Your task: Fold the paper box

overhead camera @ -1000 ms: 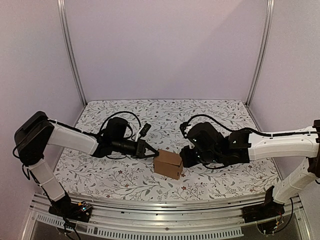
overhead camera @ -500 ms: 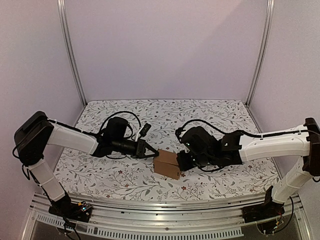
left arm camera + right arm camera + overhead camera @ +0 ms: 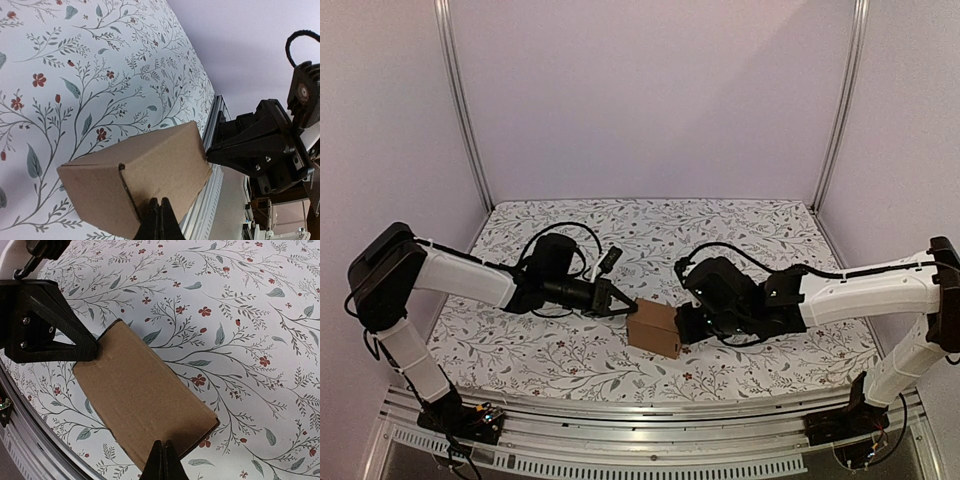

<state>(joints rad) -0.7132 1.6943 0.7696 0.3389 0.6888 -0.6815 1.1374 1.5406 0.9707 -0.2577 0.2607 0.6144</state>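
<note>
Pressing in from opposite sides, both arms have their jaws together with nothing between them. The left gripper (image 3: 625,308) has its pinched tip against the left end of the paper box (image 3: 655,330), up by the top corner. The right gripper (image 3: 682,325) has its closed tip at the right end. In each wrist view the shut tip sits right on a brown face of the box, touching it or all but touching. Neither one clamps the cardboard, so the box looks squeezed between two blunt points rather than held.

The box rests on the flowered desk (image 3: 720,225), about midway between left and right and towards the near edge. It lies a little askew to the metal rail (image 3: 650,410) that runs along that edge.

As for progress, the cardboard already stands as a closed block with flat faces and crisp corners. No flap sticks out in any view. The left wrist view shows a dark slit where two panels meet on the side facing it, which looks like a tucked seam that may not be fully flush. The underside and the far face are hidden.

Judging by this, the folding is nearly finished. What seems left is firming up the end closures and then drawing both arms away.
</note>
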